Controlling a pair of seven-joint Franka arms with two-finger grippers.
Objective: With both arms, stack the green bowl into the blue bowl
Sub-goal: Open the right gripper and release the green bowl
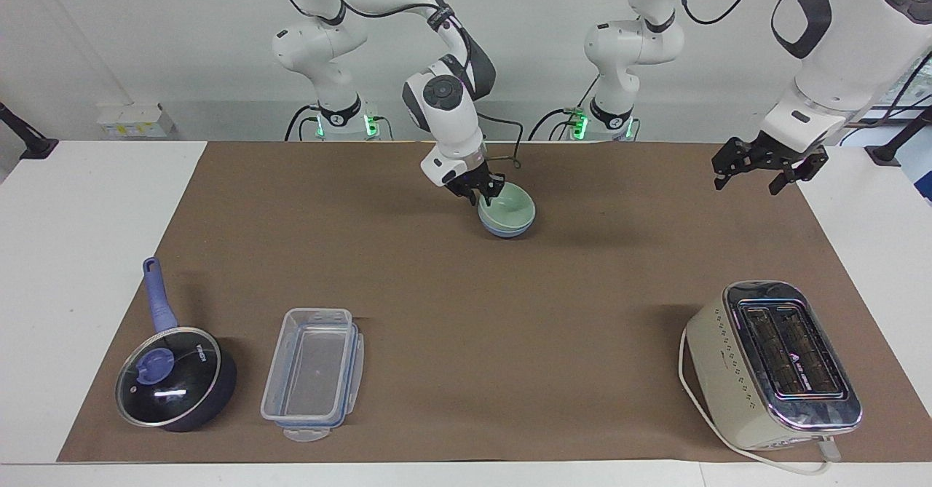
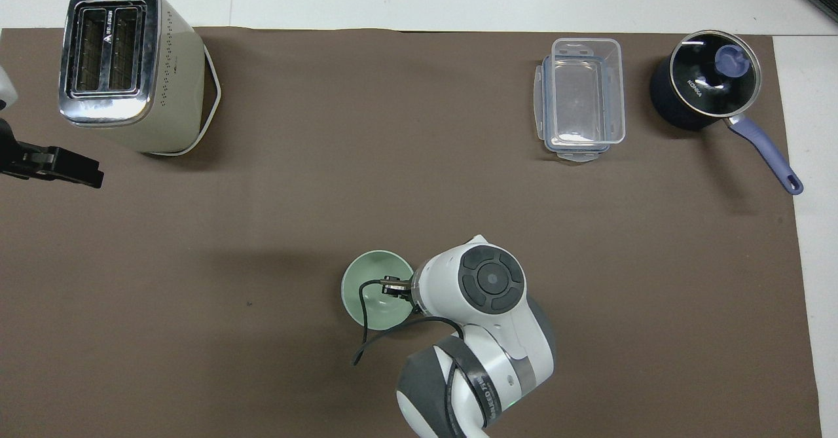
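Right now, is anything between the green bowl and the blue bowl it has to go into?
No. The green bowl already sits nested in the blue bowl, with nothing visible between them. The right gripper is at the green bowl's rim. The left gripper waits in the air, open.

Mint-green bowl [image 1: 510, 207] in periwinkle-blue bowl [image 1: 504, 230] on brown mat [image 1: 466, 312]; cream-and-chrome toaster [image 1: 772, 363].

You can read one brand only — "KONKA", in white on the glass lid [image 2: 713, 74] of the saucepan [image 2: 674, 114]; the toaster's [image 2: 124, 65] logo is illegible.
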